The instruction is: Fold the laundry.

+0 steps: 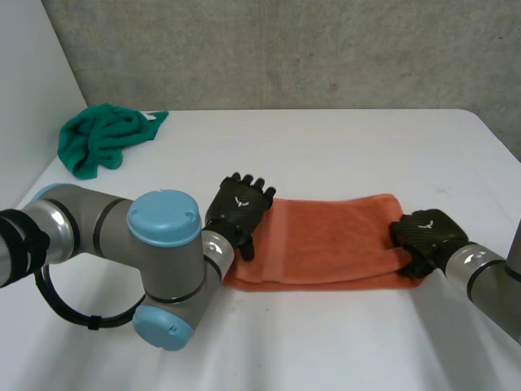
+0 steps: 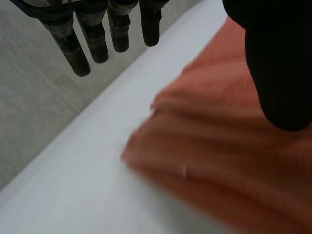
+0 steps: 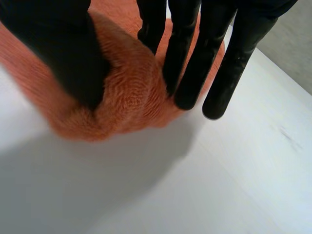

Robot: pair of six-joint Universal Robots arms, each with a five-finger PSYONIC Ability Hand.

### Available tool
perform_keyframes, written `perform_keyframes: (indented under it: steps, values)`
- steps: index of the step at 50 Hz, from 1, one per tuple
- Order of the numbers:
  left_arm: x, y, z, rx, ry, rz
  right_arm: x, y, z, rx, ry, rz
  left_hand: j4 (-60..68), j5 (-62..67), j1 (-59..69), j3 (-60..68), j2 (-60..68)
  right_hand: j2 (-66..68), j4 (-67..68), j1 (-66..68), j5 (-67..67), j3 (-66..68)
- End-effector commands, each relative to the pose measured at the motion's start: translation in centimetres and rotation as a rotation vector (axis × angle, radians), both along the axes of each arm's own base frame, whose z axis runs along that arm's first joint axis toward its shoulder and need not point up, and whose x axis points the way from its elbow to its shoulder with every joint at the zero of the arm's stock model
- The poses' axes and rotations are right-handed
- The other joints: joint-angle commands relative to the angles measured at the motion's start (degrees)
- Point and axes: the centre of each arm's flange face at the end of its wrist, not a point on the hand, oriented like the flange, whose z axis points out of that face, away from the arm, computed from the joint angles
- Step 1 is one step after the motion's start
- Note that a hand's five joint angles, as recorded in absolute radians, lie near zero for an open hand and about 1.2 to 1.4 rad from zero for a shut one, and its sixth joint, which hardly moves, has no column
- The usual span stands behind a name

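Pinching one end of the orange towel (image 1: 334,236), the right hand (image 1: 427,235) looks ready to fold while the left hand (image 1: 238,208), fingers (image 2: 78,53) straight, perhaps anchors the opposite end.

The head camera is looking down from behind and between the arms across the whole tabletop (image 1: 350,147), while the wrist cameras are peering close along the left hand (image 2: 96,39) and right hand (image 3: 195,63), all three taking in the orange towel (image 1: 334,240), the wrist ones at its opposite ends.
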Motion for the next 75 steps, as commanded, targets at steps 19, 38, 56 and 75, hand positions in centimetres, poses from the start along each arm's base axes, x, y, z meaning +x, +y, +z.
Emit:
perform_keyframes:
  steps: [19, 38, 56, 75]
  values:
    - [7.8, -0.4, 10.1, -0.080, 0.140, 0.293, 18.4, 10.8, 5.3, -0.371, 0.005, 0.661, -1.6, -2.6, -0.7, -2.1, -1.7, 21.2, 21.9, 32.5, 24.0, 21.7]
    - [4.0, 0.1, 9.3, 0.048, 0.304, 0.101, 12.8, 4.7, 8.5, -0.010, -0.482, 0.174, -1.0, -2.1, -0.1, -1.6, -1.1, -48.8, -48.1, -37.5, -46.0, -48.3]
    - [2.8, 1.8, 1.4, 0.369, 0.136, 0.099, 12.8, 2.7, 1.0, 0.268, -0.342, 0.089, -0.4, -1.4, 0.5, -0.9, -0.5, -48.8, -48.1, -37.5, -46.0, -48.3]
    - [3.0, 1.6, 7.0, 0.201, 0.116, 0.053, 11.2, 2.8, 5.1, 0.075, -0.303, 0.087, -1.2, -2.3, -0.3, -1.7, -1.3, -47.5, -46.8, -36.2, -44.7, -47.0]
